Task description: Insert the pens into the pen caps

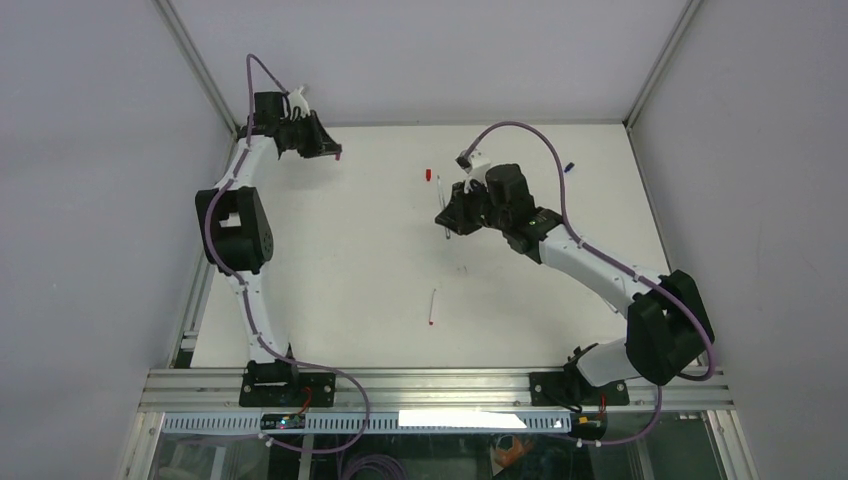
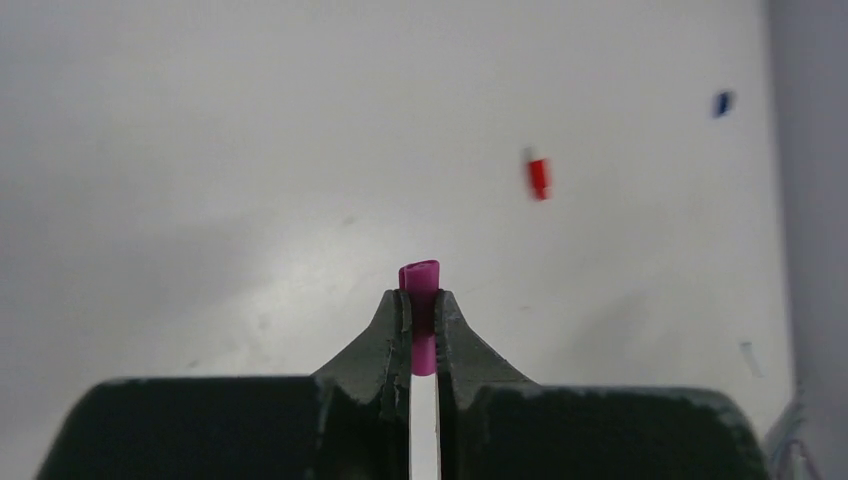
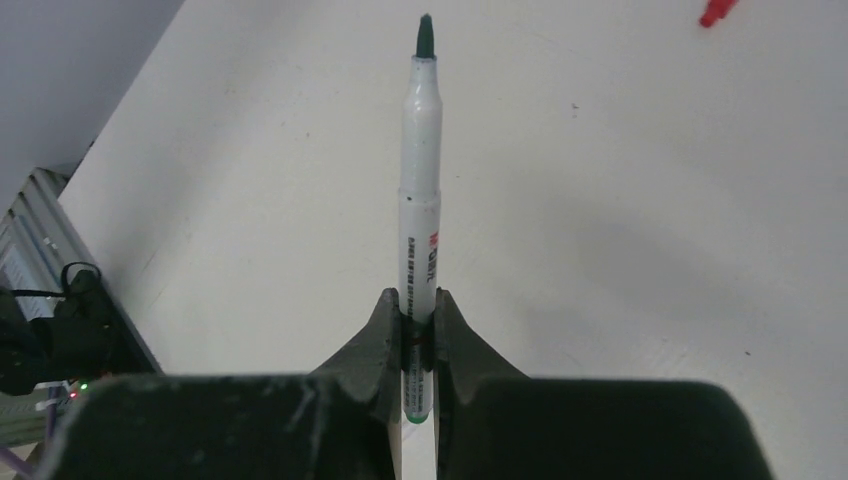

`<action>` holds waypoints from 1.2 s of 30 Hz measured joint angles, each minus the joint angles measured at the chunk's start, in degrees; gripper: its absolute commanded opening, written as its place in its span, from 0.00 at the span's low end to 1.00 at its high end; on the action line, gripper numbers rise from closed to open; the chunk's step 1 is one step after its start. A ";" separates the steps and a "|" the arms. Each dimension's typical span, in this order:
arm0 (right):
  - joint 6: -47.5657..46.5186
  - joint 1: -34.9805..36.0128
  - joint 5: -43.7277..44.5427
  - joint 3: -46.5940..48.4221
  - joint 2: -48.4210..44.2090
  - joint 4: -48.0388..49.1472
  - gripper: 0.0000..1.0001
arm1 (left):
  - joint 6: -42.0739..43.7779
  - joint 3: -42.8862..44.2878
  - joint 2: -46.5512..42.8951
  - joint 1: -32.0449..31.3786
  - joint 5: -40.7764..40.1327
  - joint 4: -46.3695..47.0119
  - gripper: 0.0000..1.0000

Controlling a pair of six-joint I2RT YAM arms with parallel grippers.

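Nearest the bases, a red-tipped pen (image 1: 432, 307) lies loose on the worktop (image 1: 340, 260). Mid-worktop, the right hand (image 3: 419, 300) is clamped on a dark-tipped pen (image 3: 420, 180), tip pointing away from the hand. The red cap (image 1: 428, 174) lies just beyond. Far left, the left hand (image 2: 423, 300) is clamped on the magenta cap (image 2: 419, 278). The blue cap (image 1: 569, 167) sits near the far right edge.

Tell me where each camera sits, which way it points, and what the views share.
Top external: fixed above and behind the bases, looking down on the table; left arm and right arm show whole.
Left wrist: looks along the left gripper, shut on the magenta cap, toward the red cap and blue cap.
Right wrist: looks along the right gripper, shut on a pen, across the table.
All three show the red cap.
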 measured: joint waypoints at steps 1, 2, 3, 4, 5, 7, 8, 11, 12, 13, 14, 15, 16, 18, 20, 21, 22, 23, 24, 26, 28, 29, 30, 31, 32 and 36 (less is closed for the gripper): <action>0.66 0.61 -0.74 -0.02 0.02 0.72 0.00 | -3.34 -3.89 -3.30 -0.61 2.38 4.76 0.00; 0.83 1.07 -1.03 -0.02 0.07 1.01 0.00 | -6.88 -7.65 -6.51 -1.31 4.72 9.99 0.00; 1.42 1.55 -1.77 -0.04 0.17 1.90 0.00 | -9.62 -10.25 -8.92 -1.97 6.58 13.86 0.00; 2.23 2.03 -2.71 -0.04 0.35 2.95 0.00 | -13.64 -14.36 -12.35 -2.78 8.68 20.96 0.00; 2.84 2.27 -3.39 -0.04 0.57 3.76 0.00 | -16.37 -16.83 -14.43 -3.34 10.08 25.31 0.00; 4.15 2.62 -4.85 -0.04 1.18 5.40 0.00 | -21.29 -21.44 -18.43 -4.87 12.59 34.01 0.00; 5.05 2.91 -5.70 -0.04 1.68 6.32 0.00 | -23.74 -23.76 -20.37 -5.81 13.64 38.62 0.00; 6.95 3.39 -7.41 0.04 3.34 8.50 0.00 | -28.33 -28.70 -24.55 -8.44 15.78 48.81 0.00; 7.54 3.56 -7.87 0.26 4.04 8.94 0.00 | -29.59 -30.21 -25.70 -9.29 16.65 51.69 0.00; 8.09 3.69 -8.33 0.57 4.79 9.44 0.00 | -30.69 -31.43 -26.73 -10.01 17.20 53.99 0.00; 8.50 3.76 -8.66 0.83 5.33 9.77 0.00 | -31.39 -32.37 -27.50 -10.67 17.99 55.80 0.00; 8.94 3.87 -9.01 1.27 5.90 9.94 0.00 | -32.44 -33.42 -28.41 -11.41 18.69 57.88 0.00; 9.29 3.96 -9.29 1.64 6.34 10.25 0.00 | -33.11 -34.23 -29.20 -12.04 19.76 59.76 0.00; 10.16 3.96 -9.94 2.84 6.97 10.88 0.00 | -34.25 -35.69 -30.53 -12.85 21.53 63.52 0.00; 10.91 3.96 -10.56 4.33 7.32 11.54 0.00 | -36.30 -37.57 -31.74 -13.09 23.23 68.72 0.00; 11.23 3.96 -10.73 4.90 7.39 11.93 0.00 | -37.35 -38.07 -31.87 -13.11 24.20 71.14 0.00; 11.58 3.96 -10.93 5.64 7.48 12.33 0.00 | -38.64 -38.36 -31.87 -13.11 24.65 73.33 0.00; 11.80 3.98 -11.15 6.29 7.48 12.66 0.00 | -40.06 -38.80 -31.85 -13.11 25.29 75.80 0.00; 12.00 4.02 -11.30 6.82 7.48 13.03 0.00 | -41.59 -39.36 -31.71 -13.11 25.86 78.47 0.00; 12.20 4.04 -11.45 7.67 7.48 13.73 0.00 | -44.63 -39.95 -31.19 -13.09 26.51 83.23 0.00; 12.24 4.07 -11.65 8.41 7.52 13.90 0.00 | -47.45 -40.09 -30.34 -13.11 27.02 87.43 0.00; 12.24 4.09 -11.69 8.79 7.61 13.94 0.00 | -48.65 -40.13 -29.99 -13.11 27.08 88.89 0.00; 12.24 4.11 -11.74 9.16 7.74 14.03 0.00 | -49.64 -40.19 -29.68 -13.11 27.06 90.20 0.00; 12.24 4.11 -11.76 9.51 7.93 14.10 0.00 | -50.49 -40.22 -29.49 -13.11 27.06 91.14 0.00; 12.24 4.15 -11.76 9.84 8.13 14.10 0.00 | -51.39 -40.26 -29.35 -13.11 26.99 92.11 0.00; 12.24 4.46 -11.76 11.47 9.40 14.10 0.00 | -54.05 -40.33 -29.24 -13.14 26.80 95.21 0.00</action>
